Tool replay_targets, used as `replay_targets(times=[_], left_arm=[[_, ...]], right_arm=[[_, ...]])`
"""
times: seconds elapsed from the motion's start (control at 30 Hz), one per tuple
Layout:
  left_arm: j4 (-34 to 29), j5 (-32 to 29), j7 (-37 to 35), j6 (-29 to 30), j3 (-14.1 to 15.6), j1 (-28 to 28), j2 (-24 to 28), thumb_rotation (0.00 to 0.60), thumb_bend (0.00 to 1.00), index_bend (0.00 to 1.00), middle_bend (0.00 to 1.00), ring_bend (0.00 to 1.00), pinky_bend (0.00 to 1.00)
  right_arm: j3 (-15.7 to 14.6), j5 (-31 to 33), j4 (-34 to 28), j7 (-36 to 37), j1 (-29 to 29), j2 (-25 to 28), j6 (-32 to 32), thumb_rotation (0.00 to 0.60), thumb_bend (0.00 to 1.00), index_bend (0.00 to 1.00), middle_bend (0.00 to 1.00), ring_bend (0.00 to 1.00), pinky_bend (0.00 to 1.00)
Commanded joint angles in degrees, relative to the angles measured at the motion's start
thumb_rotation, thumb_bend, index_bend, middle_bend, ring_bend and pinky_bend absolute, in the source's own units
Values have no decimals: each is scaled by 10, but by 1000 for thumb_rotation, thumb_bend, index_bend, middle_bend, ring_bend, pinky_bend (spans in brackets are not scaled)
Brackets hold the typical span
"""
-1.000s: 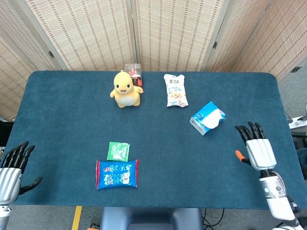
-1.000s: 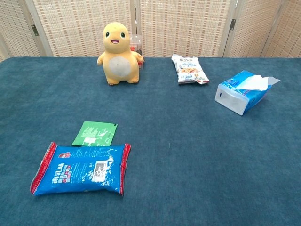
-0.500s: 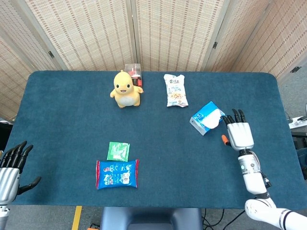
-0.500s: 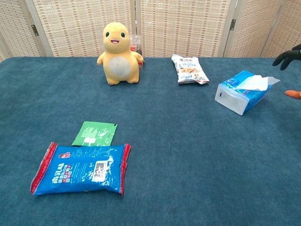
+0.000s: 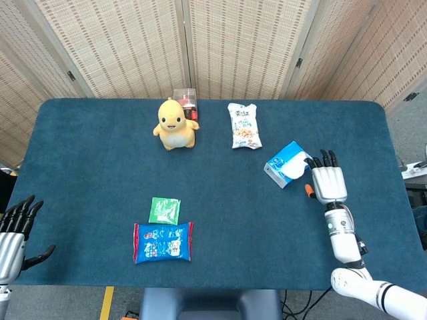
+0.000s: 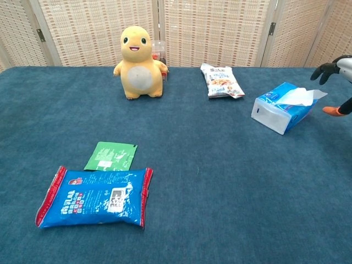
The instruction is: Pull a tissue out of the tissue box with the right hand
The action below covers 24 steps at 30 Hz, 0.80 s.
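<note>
A blue tissue box (image 5: pixel 285 165) (image 6: pixel 280 106) lies tilted on the blue table at the right, with a white tissue (image 6: pixel 303 96) sticking out of its top toward the right. My right hand (image 5: pixel 329 183) (image 6: pixel 336 82) hovers just right of the box, open with fingers spread, its fingertips near the tissue but holding nothing. My left hand (image 5: pixel 15 233) hovers open at the table's near left corner, far from the box; the chest view does not show it.
A yellow plush toy (image 5: pixel 175 125) and a snack bag (image 5: pixel 244 125) stand at the back, with a small clear box (image 5: pixel 185 99) behind the toy. A green packet (image 5: pixel 164 211) and a blue snack bag (image 5: pixel 163 242) lie front left.
My right hand has moved forward and leftward from the near right edge up beside the tissue box. The left hand has barely shifted.
</note>
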Motion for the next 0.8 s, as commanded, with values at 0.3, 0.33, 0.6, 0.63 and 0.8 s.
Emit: replay_targets(times=[0.3, 0.33, 0.6, 0.63, 0.8], left_arm=[[0, 2, 14, -3, 2, -1, -5, 600, 247, 0, 0, 0, 135], [0, 1, 14, -3, 2, -1, -5, 600, 247, 0, 0, 0, 135], [1, -1, 11, -3, 1, 0, -5, 600, 247, 0, 0, 0, 135], [2, -1, 11, -3, 1, 0, -5, 600, 247, 0, 0, 0, 136], [2, -2, 7, -2, 0, 0, -4, 600, 247, 0, 0, 0, 135]], right_arm=[[-1, 13, 50, 17, 24, 1, -29, 600, 238, 244, 231, 57, 70], [0, 17, 55, 17, 28, -3, -34, 600, 238, 244, 231, 57, 70], [1, 38, 94, 9, 53, -36, -50, 600, 256, 249, 267, 59, 70], [2, 39, 97, 10, 56, -39, -50, 600, 271, 259, 276, 62, 72], [3, 39, 115, 13, 66, -54, -47, 600, 360, 361, 344, 92, 97]])
